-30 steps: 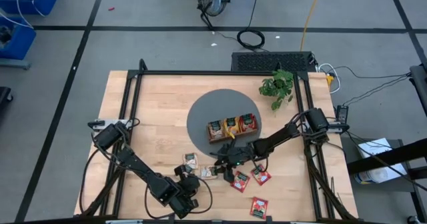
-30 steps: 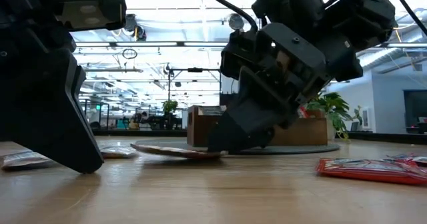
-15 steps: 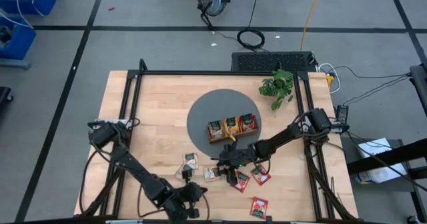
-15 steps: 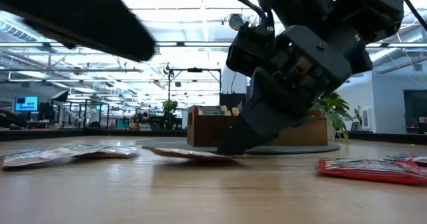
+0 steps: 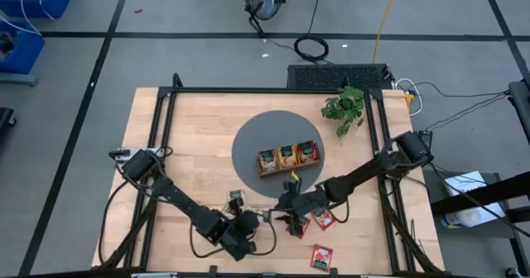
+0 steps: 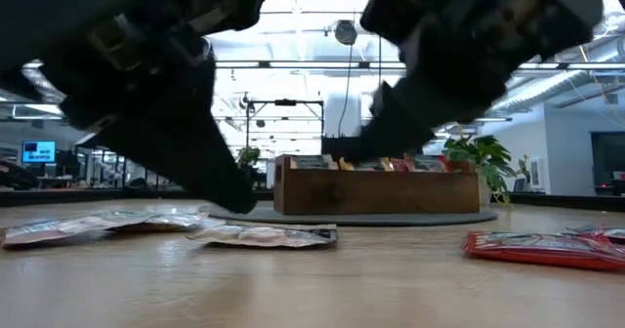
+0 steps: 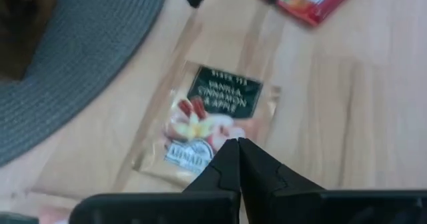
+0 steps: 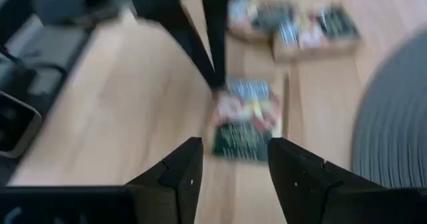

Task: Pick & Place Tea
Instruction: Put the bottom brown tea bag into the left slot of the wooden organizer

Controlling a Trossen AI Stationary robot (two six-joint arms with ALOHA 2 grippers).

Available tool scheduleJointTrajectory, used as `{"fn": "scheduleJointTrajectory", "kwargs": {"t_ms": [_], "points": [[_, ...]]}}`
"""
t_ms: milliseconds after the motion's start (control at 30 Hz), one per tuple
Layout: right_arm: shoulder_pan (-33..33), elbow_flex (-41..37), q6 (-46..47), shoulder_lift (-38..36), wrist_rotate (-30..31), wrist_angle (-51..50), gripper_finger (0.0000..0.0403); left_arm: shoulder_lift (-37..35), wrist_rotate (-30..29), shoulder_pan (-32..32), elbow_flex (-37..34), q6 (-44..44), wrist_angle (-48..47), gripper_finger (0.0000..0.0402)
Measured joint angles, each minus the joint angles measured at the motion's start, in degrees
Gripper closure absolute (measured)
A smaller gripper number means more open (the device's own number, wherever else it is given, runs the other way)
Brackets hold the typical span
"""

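A pale tan tea sachet with a dark green label lies flat on the wooden table, just near of the grey round mat. My left gripper is shut, its tips over the sachet's edge. My right gripper hangs open above the same sachet, clear of it. The brown three-compartment tray stands on the mat with sachets upright in each compartment. Two more tan sachets and three red ones lie flat on the table. My left gripper's shut fingertips slant down to the tan sachet's corner. In the low view the tips seem a little above the sachet. I cannot tell whether they touch it.
A small green plant stands at the table's far right. One red sachet lies by the near edge. A black frame runs around the tabletop. Bare wood shows at the far left.
My right gripper has risen off the tan sachet, staying open, and drawn back a little toward the table's right. My left gripper has swung from the near edge toward the far side, up to the tan sachet. The sachet, tilted up before, now lies flat on the table.
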Motion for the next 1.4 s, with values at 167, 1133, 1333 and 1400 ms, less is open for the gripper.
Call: {"fn": "scheduleJointTrajectory", "kwargs": {"t_ms": [167, 1133, 1333, 1400], "points": [[0.1, -0.69, 3.34, 1.9, 0.8, -1.3, 0.0245, 0.7, 0.67, -0.78, 0.09, -3.04, -0.86, 0.0395], [-4.13, -8.11, 9.23, 4.2, -8.6, 10.34, 0.0252, 5.53, -0.17, 2.19, 0.11, -3.38, 6.37, 0.0394], [-4.14, -8.15, 3.75, 4.18, -8.34, 10.57, 0.0322, 5.53, -0.46, 2.15, 0.07, -2.08, 6.8, 0.0397], [-4.14, -8.2, 1.76, 4.2, -8.34, 11.09, 0.0356, 5.53, -0.72, 2.16, 0.05, -1.5, 7.6, 0.0388]]}}
